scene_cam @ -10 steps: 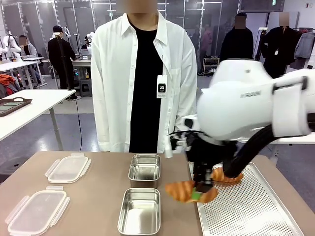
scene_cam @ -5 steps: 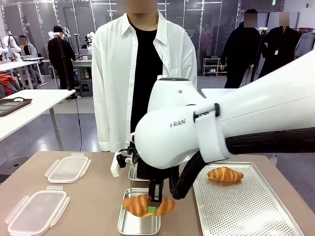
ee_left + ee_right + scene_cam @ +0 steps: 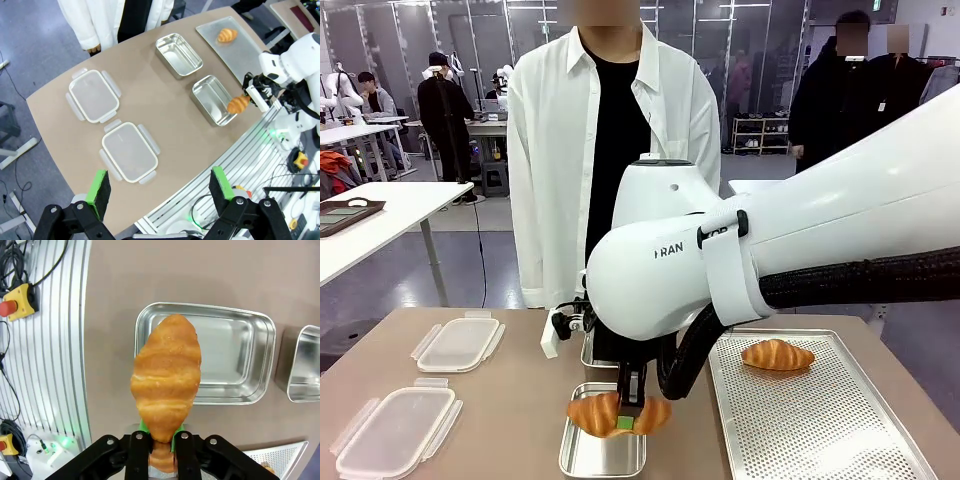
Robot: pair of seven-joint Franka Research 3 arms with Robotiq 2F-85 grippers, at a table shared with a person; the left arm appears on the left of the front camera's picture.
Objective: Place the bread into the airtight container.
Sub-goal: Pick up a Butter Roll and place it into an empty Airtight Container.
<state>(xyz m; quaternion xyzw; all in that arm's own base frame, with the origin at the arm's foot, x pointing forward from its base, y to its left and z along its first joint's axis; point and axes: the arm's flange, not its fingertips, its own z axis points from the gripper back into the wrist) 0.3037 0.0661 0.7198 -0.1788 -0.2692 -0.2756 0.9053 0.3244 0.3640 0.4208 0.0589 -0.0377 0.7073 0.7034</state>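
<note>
The table (image 3: 520, 400) carries a perforated tray (image 3: 820, 430) and the near steel container (image 3: 592, 458). The right gripper (image 3: 628, 418) is clamped on the croissant (image 3: 598, 413), which hangs over that container. The left gripper (image 3: 160, 186) stands wide and empty, high above the table.

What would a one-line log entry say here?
right claw: shut on croissant | above near tin | left claw: open, empty
</note>
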